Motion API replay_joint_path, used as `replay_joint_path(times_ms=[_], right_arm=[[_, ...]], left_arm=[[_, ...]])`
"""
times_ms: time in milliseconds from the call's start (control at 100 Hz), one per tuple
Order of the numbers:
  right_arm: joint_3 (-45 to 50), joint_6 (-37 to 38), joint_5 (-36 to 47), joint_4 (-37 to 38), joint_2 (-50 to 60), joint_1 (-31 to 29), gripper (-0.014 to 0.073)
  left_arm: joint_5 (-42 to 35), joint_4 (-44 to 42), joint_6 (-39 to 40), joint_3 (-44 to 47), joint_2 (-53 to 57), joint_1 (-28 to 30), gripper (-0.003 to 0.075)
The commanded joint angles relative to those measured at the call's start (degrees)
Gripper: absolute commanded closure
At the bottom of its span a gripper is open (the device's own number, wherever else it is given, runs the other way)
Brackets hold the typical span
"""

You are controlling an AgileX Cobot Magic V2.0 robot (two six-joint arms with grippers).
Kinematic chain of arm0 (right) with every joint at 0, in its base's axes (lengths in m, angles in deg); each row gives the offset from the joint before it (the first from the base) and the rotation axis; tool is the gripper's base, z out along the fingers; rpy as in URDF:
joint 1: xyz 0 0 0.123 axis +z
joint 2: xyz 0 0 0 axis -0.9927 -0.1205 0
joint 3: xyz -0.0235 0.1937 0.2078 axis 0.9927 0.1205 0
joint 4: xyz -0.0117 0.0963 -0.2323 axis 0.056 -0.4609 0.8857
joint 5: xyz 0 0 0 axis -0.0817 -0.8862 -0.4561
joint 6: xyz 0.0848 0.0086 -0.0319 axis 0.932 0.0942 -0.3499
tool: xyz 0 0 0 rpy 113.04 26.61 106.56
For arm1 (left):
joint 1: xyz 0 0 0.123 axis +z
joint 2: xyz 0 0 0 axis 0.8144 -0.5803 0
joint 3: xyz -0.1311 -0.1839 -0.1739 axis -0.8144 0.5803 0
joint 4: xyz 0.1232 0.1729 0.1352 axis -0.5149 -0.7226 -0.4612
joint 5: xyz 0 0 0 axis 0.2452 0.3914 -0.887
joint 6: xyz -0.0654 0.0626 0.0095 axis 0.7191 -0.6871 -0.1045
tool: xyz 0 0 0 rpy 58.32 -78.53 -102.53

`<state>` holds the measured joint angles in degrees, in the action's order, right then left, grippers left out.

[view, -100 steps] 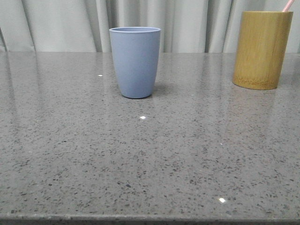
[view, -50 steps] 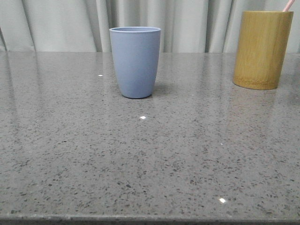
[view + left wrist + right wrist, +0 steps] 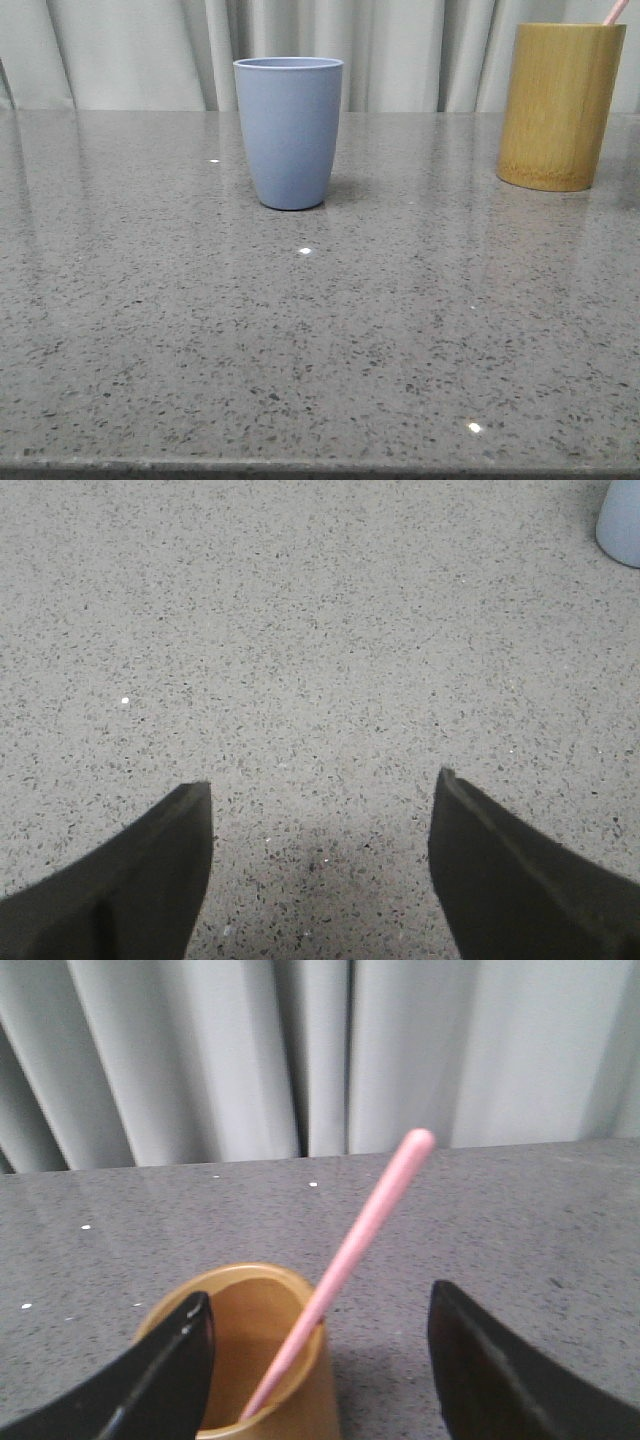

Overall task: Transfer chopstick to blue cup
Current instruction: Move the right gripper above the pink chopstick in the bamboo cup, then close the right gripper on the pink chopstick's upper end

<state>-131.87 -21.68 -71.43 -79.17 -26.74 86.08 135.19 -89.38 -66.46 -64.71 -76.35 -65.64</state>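
Across the whole front view spreads the speckled grey stone tabletop (image 3: 320, 340), backed at its far edge by pale pleated curtains (image 3: 140, 50). Near the far right corner stands the bamboo cup (image 3: 560, 105), a tall yellow-brown cylinder, upright. Toward the far edge, a little left of the middle and well apart from the bamboo cup, stands the blue cup (image 3: 288, 130), upright with its mouth open. The chopstick (image 3: 345, 1260) is inside the bamboo cup, leaning against its rim, its rounded pink end sticking up well above the rim; from the front just its tip (image 3: 614, 11) peeks over the rim.

The right gripper (image 3: 320, 1305) hangs over the bamboo cup with its two dark fingers (image 3: 165, 1365) spread wide, one on each side of the chopstick and not touching it, holding nothing. The left gripper (image 3: 322, 790) is likewise spread wide over bare tabletop, grasping nothing, with the base of the blue cup (image 3: 622, 525) well apart from it.
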Motion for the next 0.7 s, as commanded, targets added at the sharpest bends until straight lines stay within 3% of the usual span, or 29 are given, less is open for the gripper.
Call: replay_joint_path(times_ms=[0,690], right_arm=[[-1.8,-0.1,5.6,0.0,0.8,-1.3,0.0121],[-2.3,-0.1,16.3,-2.7,-5.5,-1.6,0.0121]], left_arm=[[-4.0,-0.1,0.5,-1.4,-0.2,0.1,0.0267],[-4.0,-0.1,0.5,-1.4,-0.2,0.1,0.0267]])
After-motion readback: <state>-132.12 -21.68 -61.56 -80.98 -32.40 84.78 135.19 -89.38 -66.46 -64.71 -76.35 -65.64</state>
